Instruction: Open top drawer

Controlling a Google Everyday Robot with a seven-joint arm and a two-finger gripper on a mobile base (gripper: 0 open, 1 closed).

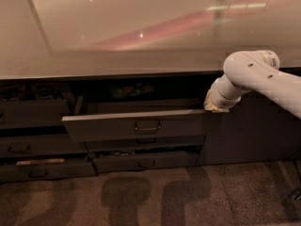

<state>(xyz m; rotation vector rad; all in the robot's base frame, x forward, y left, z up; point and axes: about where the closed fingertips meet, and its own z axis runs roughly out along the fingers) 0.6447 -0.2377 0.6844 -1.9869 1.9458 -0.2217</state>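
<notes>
The top drawer (134,125) is a wide dark grey front with a small loop handle (147,126) at its centre. It stands pulled out from the cabinet, its pale rim showing along the top. My white arm reaches in from the right. My gripper (215,106) is at the drawer's upper right corner, by the rim.
A pale glossy counter (141,36) runs above the drawers. Narrower dark drawer fronts (146,161) sit below, and more drawers (33,147) are at the left, partly open. A dark cabinet door (249,131) is at the right. Carpeted floor (150,197) lies in front.
</notes>
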